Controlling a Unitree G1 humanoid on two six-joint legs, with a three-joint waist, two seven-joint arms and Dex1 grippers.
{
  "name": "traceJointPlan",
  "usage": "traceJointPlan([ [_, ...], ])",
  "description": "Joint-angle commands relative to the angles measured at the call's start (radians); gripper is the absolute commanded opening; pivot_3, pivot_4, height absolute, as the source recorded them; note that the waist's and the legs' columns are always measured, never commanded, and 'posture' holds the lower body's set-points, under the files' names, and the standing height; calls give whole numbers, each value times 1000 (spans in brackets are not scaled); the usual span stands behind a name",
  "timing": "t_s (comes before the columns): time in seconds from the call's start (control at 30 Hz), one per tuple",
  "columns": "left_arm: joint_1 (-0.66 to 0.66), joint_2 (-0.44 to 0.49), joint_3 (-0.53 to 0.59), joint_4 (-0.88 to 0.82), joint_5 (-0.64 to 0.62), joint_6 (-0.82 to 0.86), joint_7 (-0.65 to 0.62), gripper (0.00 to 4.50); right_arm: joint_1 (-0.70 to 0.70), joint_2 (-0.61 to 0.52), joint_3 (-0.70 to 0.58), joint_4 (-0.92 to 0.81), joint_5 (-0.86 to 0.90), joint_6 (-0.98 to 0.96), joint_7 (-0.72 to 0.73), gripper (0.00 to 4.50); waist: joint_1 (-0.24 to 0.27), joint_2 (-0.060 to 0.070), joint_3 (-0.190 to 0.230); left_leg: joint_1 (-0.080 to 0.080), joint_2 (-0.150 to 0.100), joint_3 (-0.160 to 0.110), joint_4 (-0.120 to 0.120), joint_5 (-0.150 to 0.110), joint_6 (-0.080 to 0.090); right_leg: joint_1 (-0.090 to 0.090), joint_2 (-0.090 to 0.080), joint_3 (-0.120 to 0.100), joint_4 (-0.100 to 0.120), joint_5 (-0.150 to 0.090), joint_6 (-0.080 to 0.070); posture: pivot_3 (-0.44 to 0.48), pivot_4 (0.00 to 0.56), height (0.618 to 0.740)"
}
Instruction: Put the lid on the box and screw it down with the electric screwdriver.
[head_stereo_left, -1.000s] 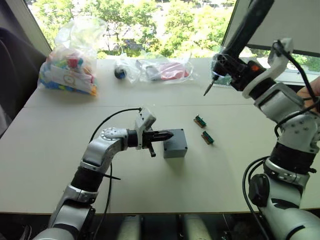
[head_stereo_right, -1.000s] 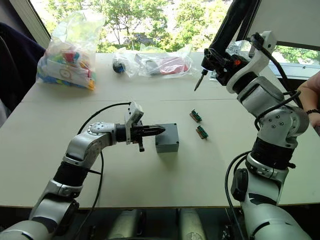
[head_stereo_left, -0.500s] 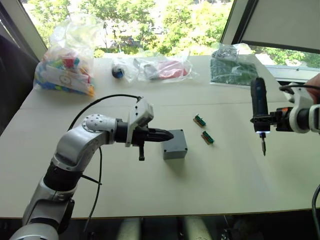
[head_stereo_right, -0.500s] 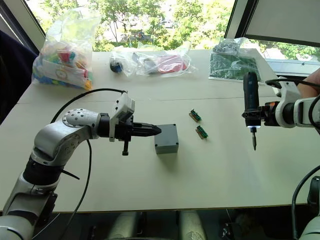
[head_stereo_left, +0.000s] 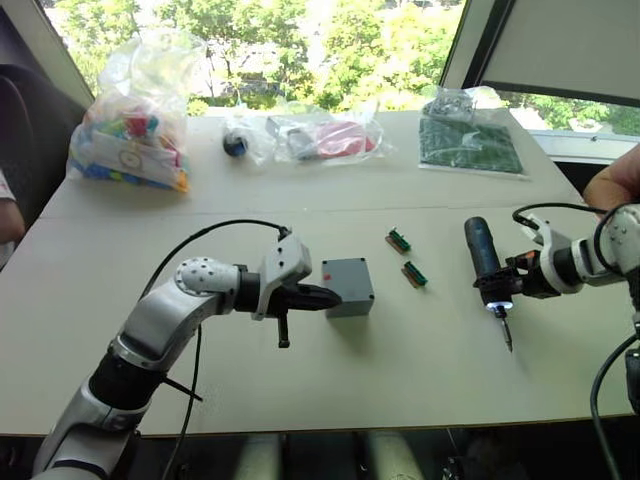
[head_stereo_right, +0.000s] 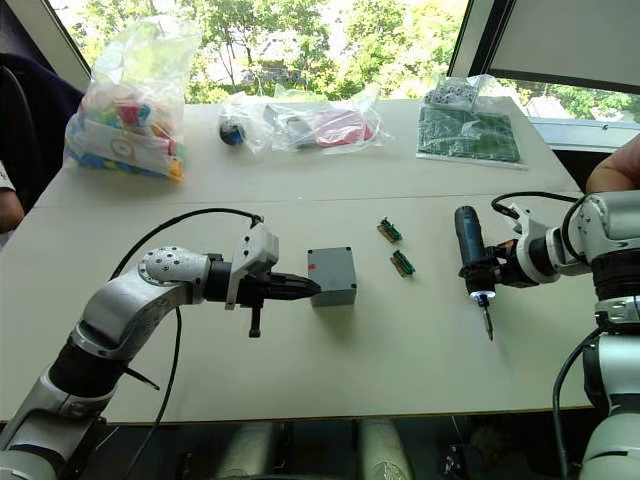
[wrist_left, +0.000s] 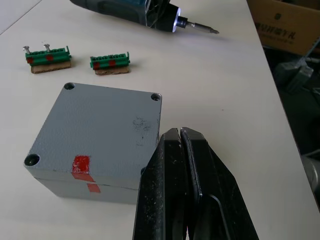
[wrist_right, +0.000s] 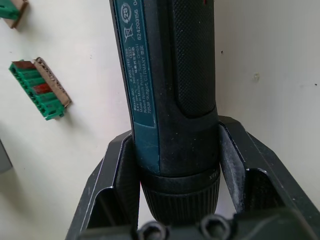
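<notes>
Nearest you, on the left of the table (head_stereo_left: 420, 380), your left gripper (head_stereo_left: 325, 296) lies low over the surface with its two black fingers (wrist_left: 172, 165) pressed together, nothing between them. Their tips sit right at the left side of the box (head_stereo_left: 346, 286), at its near corner; you can't tell for sure whether they touch it. The box stands upright at mid-table and the lid (wrist_left: 100, 125) is already seated on it, its corner screw holes showing, a red mark on the top by one corner and carrying on down the side across the seam.

Over on your right, your right gripper (head_stereo_right: 497, 272) is clamped around the electric screwdriver (head_stereo_left: 484, 263); the wrist view shows both fingers (wrist_right: 117, 175) hugging the barrel. The tool is tilted, bit pointing down and towards you, with the light around the bit glowing. It is well apart from the box, out to the box's right. The tip is close to the table; you cannot tell if it rests on it.

Between box and screwdriver lie two small green connector blocks (head_stereo_left: 408, 258), side by side. A person's arm (head_stereo_left: 612, 183) shows at the right edge.

Farther back, a green circuit board in a bag (head_stereo_left: 470, 142) sits at the right, clear bags with a red item (head_stereo_left: 325, 138) in the centre, and a big bag of coloured pieces (head_stereo_left: 135, 130) at the far left.
</notes>
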Motion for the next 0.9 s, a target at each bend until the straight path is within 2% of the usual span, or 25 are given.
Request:
traceJointPlan([
  [0.03, -10, 11, 19, -29, -6, -10, 1, 0, -46, 0, -3, 24, -43, -47, 30, 1783, 0, 0, 0, 0, 0, 0, 0, 0, 0, 0, 0, 0, 0, 0, 0, 0, 150, 740],
  [0.1, -12, 14, 23, -27, -6, -8, 1, 0, -44, -2, 15, 18, -60, -68, 54, 2789, 0, 0, 0, 0, 0, 0, 0, 0, 0, 0, 0, 0, 0, 0, 1, 0, 150, 740],
  [0.13, -11, 19, 28, -26, -6, -7, 0, 0, -39, -4, 17, 11, -66, -81, 63, 2896, 0, 0, 0, 0, 0, 0, 0, 0, 0, 0, 0, 0, 0, 1, 1, 0, 150, 740],
  [0.23, -10, 41, 41, -9, -2, -9, -5, 0, -29, -9, 15, -2, -81, -95, 82, 3991, -2, 0, 0, 1, 0, 0, 0, 0, 0, 0, 0, 0, 1, 1, 1, 0, 150, 740],
  [0.3, -13, 57, 52, 17, 8, -22, -7, 0, -22, -13, 14, -15, -92, -104, 91, 4476, -3, 0, 0, 1, 0, 0, 1, 0, 0, 0, 0, 0, 3, 1, 1, 0, 150, 740],
  [0.47, -52, 70, 119, 114, 4, -42, 3, 0, -31, -28, -12, -48, -141, -210, 97, 4476, -4, 0, 0, 3, 0, 0, 2, 0, 0, 0, 0, 0, 7, 1, 1, 0, 150, 740],
  [0.53, -66, 93, 173, 179, 2, -37, 11, 0, -19, -20, -108, -183, -124, -454, 155, 4476, -6, 0, 0, 4, 0, 0, 2, 0, 0, 0, 0, 0, 8, 0, 1, 0, 150, 740],
  [0.6, -57, 113, 179, 213, 17, -36, 11, 0, 57, 6, -194, -355, -86, -626, 211, 4476, -12, 1, 0, 4, 0, 0, 1, 0, 0, 0, 0, 0, 9, 0, 2, 0, 150, 740],
  [0.7, -29, 110, 147, 212, 30, -39, 6, 0, 221, 69, -230, -591, -42, -695, 226, 4476, -8, -3, -2, 6, 2, -1, 0, 0, 0, 0, 4, 0, 10, 0, 2, 0, 150, 740],
  [0.9, -27, 36, 75, 260, 94, -70, 50, 0, 462, 121, -120, -900, -32, -720, 254, 4476, 17, -4, -1, 5, 1, -2, 2, 0, 0, 1, 1, -1, 10, 0, 2, 0, 150, 740],
])
